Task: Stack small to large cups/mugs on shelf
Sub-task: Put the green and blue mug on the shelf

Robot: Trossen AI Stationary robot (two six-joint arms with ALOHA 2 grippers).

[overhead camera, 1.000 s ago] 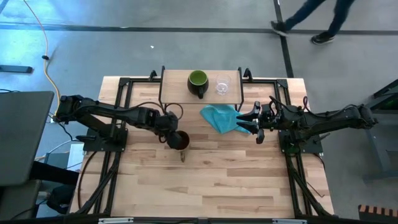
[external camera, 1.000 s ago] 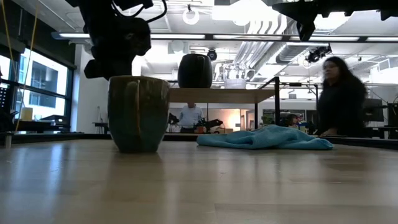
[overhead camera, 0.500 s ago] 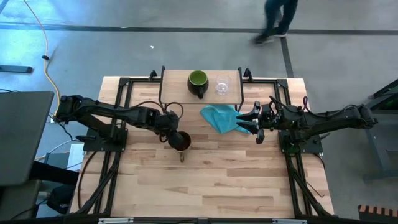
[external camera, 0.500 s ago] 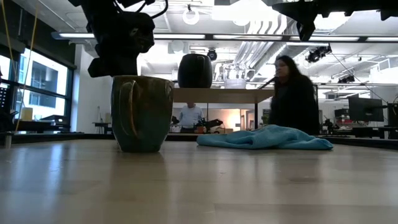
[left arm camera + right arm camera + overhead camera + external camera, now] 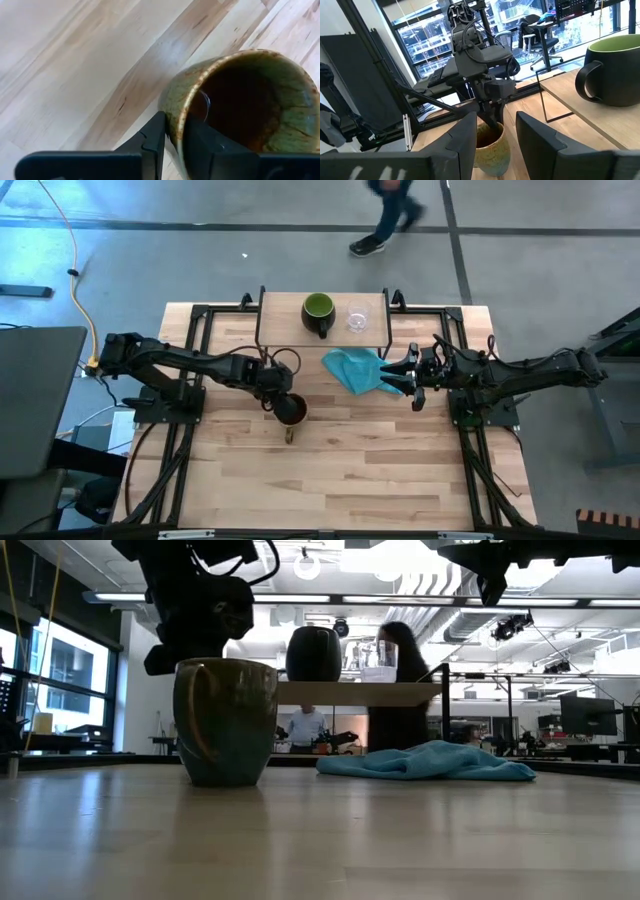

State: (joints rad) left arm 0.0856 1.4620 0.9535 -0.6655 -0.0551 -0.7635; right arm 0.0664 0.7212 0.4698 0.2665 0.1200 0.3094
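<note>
Left gripper [image 5: 172, 137] pinching tan-brown mug [image 5: 290, 409] rim; lift straight, keep level. Right gripper [image 5: 492, 131] idle, fingers apart.

Left arm stretched in from the left edge, left tool [image 5: 283, 402] pointing down, fingers [image 5: 154, 141] pinched either side of a rim, right arm extended level, right tool [image 5: 404, 376] fingers spread apart, idle

Two dark, slender jointed arms; black cable looped at left arm [image 5: 190, 362]; right arm [image 5: 520, 373] matching.
</note>
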